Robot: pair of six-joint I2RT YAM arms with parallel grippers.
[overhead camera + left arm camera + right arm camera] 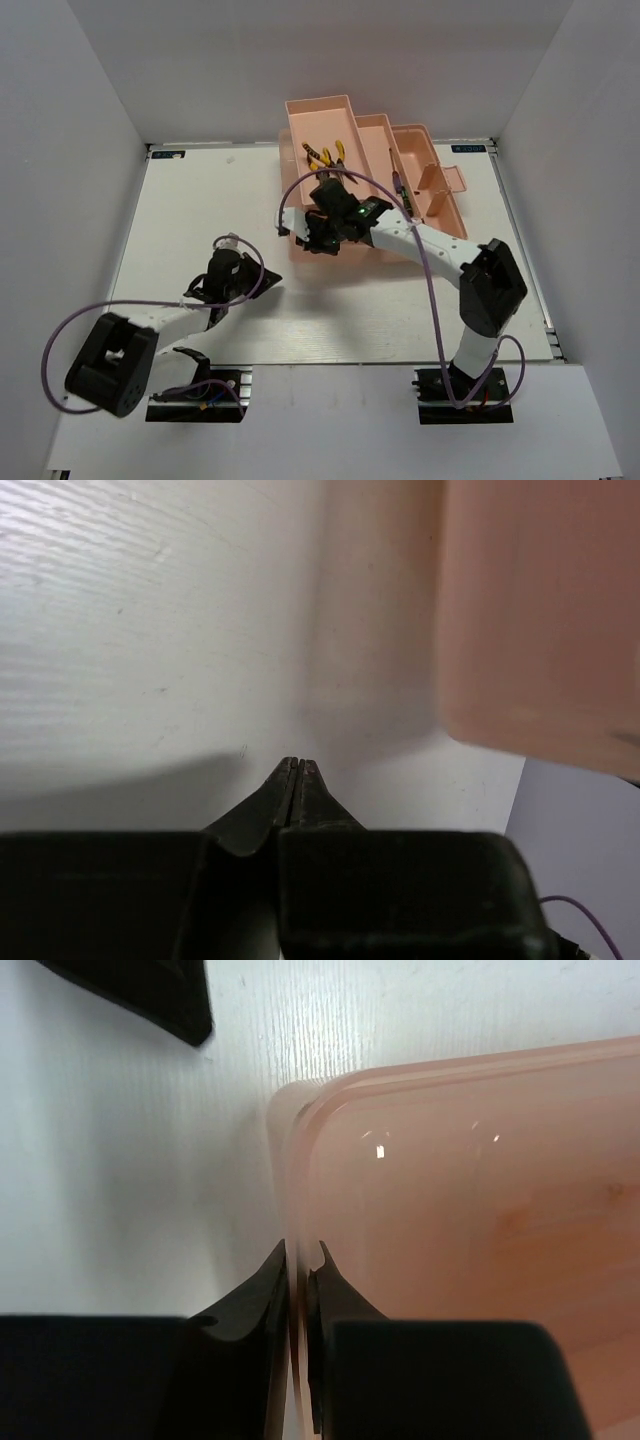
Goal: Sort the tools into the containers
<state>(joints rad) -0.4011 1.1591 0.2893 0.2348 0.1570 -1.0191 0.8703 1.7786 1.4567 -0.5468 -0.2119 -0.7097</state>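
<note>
The salmon-pink toolbox (320, 103) stands open at the back of the table, its trays stepped out. Yellow-handled pliers (337, 152) and orange-handled pliers (317, 158) lie in its far left tray. A thin dark tool (401, 190) lies in a tray further right. My right gripper (324, 238) is at the box's near left corner. In the right wrist view, the gripper (300, 1256) is shut on the thin pink wall of the toolbox (480, 1210). My left gripper (268, 280) moves low over the table left of the box. In its wrist view, it (298, 764) is shut and empty.
The toolbox side (540, 610) fills the upper right of the left wrist view. The lid with its handle (446, 186) hangs off the box's right end. A dark part of the left gripper (150, 995) shows at the top left of the right wrist view. White walls enclose the table.
</note>
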